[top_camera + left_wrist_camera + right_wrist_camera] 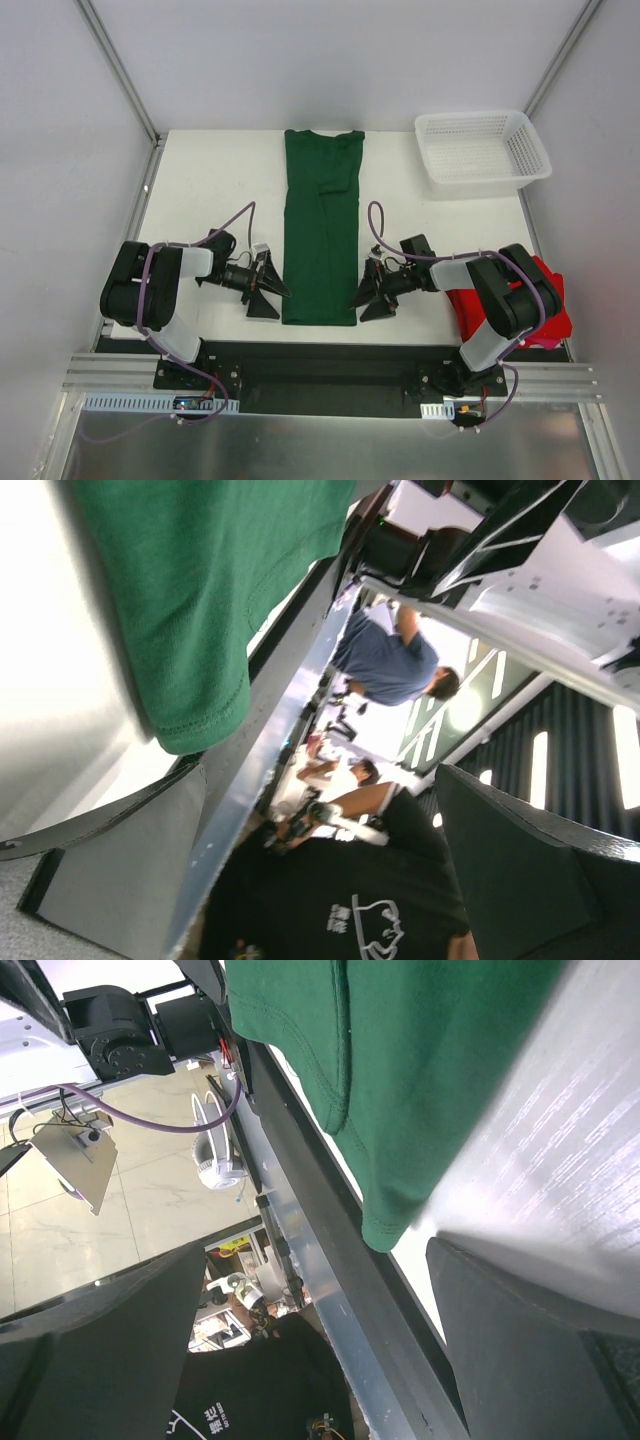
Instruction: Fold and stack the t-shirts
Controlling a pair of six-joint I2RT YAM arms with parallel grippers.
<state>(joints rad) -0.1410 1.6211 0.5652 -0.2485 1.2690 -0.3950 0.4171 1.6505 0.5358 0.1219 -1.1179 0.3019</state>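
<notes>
The dark green t-shirt (321, 225) lies flat in the middle of the table, folded lengthwise into a long narrow strip with its hem toward the arms. My left gripper (272, 296) is open beside the strip's near left corner, and the left wrist view shows that green corner (190, 610) above the spread fingers (120, 880). My right gripper (368, 303) is open beside the near right corner, whose green hem (420, 1070) lies just ahead of the wide-apart fingers (540, 1340). The red t-shirt (550, 300) lies bunched at the table's near right edge, partly hidden by the right arm.
A white mesh basket (482, 147) stands at the far right corner of the white table (210, 190). Walls close in the left, right and back sides. The near edge ends at a black strip and metal rail (330, 375).
</notes>
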